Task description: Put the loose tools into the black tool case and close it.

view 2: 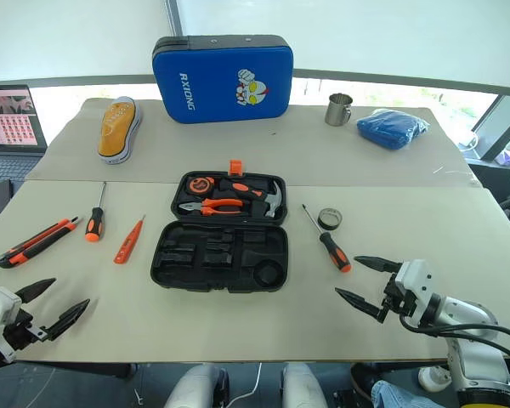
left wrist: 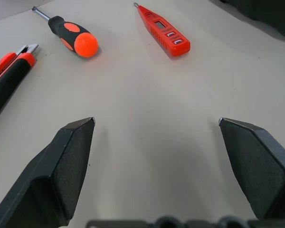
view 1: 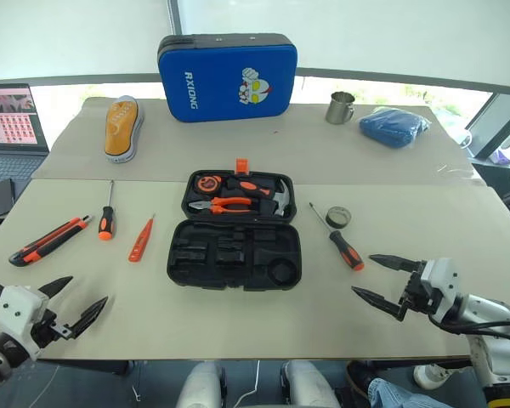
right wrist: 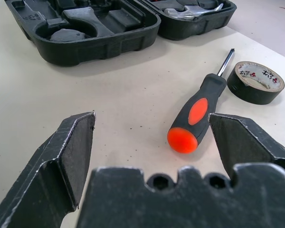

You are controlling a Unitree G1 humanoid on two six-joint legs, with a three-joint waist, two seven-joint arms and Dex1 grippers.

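Both arms reach low over the near edge of the beige table [view 1: 238, 319]. The right gripper [view 1: 382, 279] has its two black fingers spread wide, gripping nothing. Just beyond it lies a black-and-orange-handled screwdriver [view 1: 344, 248], butt toward the gripper, shaft running away, with the small dark tape roll [view 1: 337, 217] beside its tip. The left gripper [view 1: 75, 303] is likewise wide apart and empty. Ahead of it lie the orange-and-black utility knife [view 1: 47, 240], angled across, a second black-and-orange screwdriver [view 1: 107, 219] and the slim orange tester screwdriver [view 1: 140, 239], both pointing away. Between the grippers, farther off, the black plastic tool case [view 1: 235, 253] lies open.
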